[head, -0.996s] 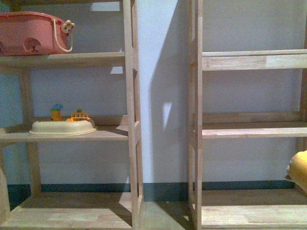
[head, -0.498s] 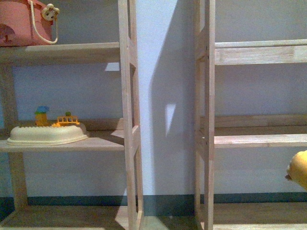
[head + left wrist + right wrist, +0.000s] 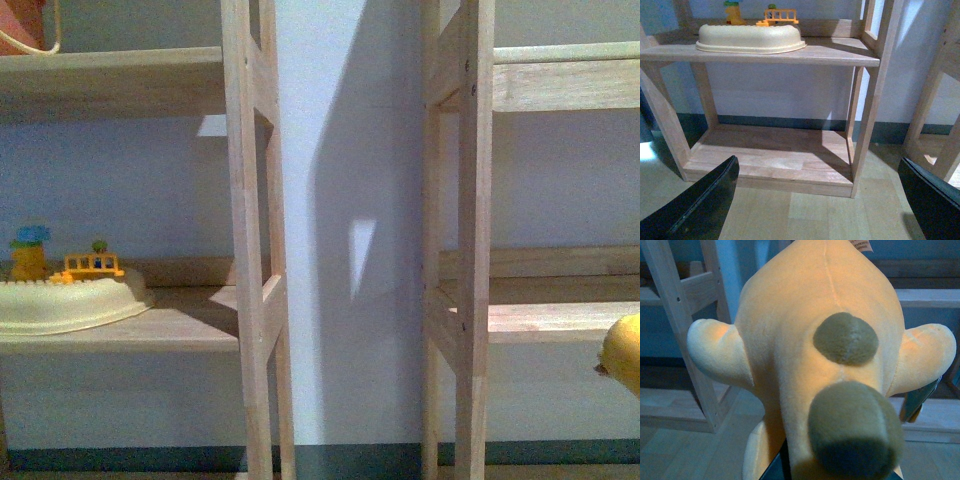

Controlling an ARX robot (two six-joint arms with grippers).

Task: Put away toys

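A soft orange-yellow plush toy (image 3: 805,340) with stubby limbs and olive-brown patches fills the right wrist view. My right gripper (image 3: 845,440) is shut on it; only a dark finger (image 3: 920,400) shows beside one limb. The front view catches just a yellow bulge of the plush toy (image 3: 625,352) at the right edge, below the right shelf board. My left gripper (image 3: 817,205) is open, its two black fingers (image 3: 700,205) wide apart over the wooden floor with nothing between them.
Two wooden shelf units stand against a pale wall: the left unit (image 3: 250,250) and the right unit (image 3: 470,250), with a gap between them. A cream tray (image 3: 60,305) with small plastic figures sits on the left unit's middle shelf (image 3: 830,52). The bottom shelf (image 3: 770,155) lies below.
In the front view the shelves have grown larger and spread apart. The pink basket has slid out at the top left. The plush toy stays at the right edge.
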